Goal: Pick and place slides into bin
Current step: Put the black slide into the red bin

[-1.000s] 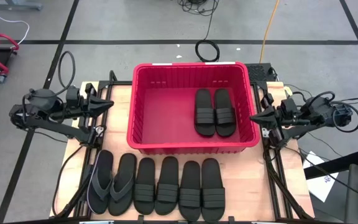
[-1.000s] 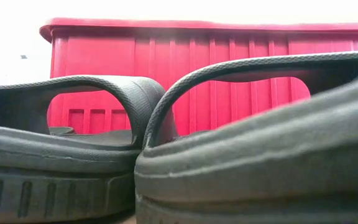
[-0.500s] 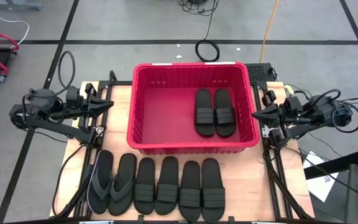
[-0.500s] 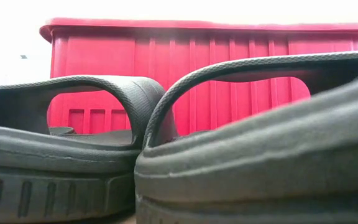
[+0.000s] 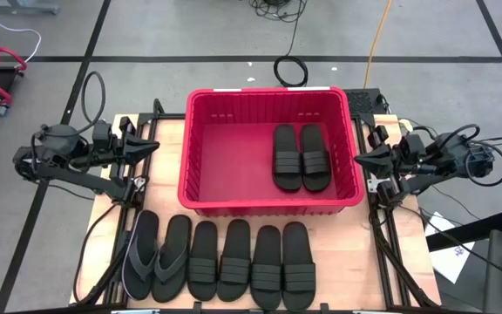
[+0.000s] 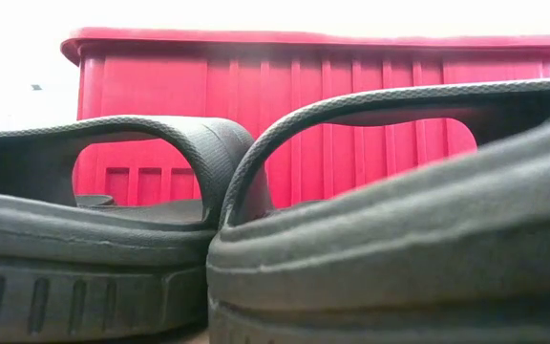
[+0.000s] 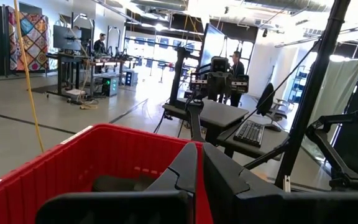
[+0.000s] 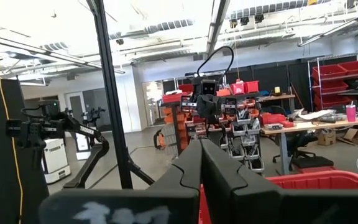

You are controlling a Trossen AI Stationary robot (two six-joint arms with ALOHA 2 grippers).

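The red bin (image 5: 234, 148) stands at the table's middle and far side, and it also shows in the low view (image 6: 323, 115). Two black strap slides (image 5: 301, 157) lie flat side by side on its floor at the right. Two dark thong flip-flops (image 5: 157, 257) and several black strap slides (image 5: 251, 263) lie soles down in a row along the table's near edge. My left gripper (image 5: 153, 146) is shut and empty, left of the bin, and shows in its wrist view (image 7: 197, 168). My right gripper (image 5: 358, 160) is shut and empty, right of the bin, and shows in its wrist view (image 8: 201, 162).
The low view looks past two slides (image 6: 94, 239) (image 6: 399, 248) standing close in front of the camera. Bare wooden table (image 5: 168, 131) shows between my left gripper and the bin. Cables (image 5: 290, 70) lie on the floor beyond the table's far edge. People stand far off in the room.
My right arm has shifted its pose a little beside the bin's right wall. The slides and the bin have stayed where they were.
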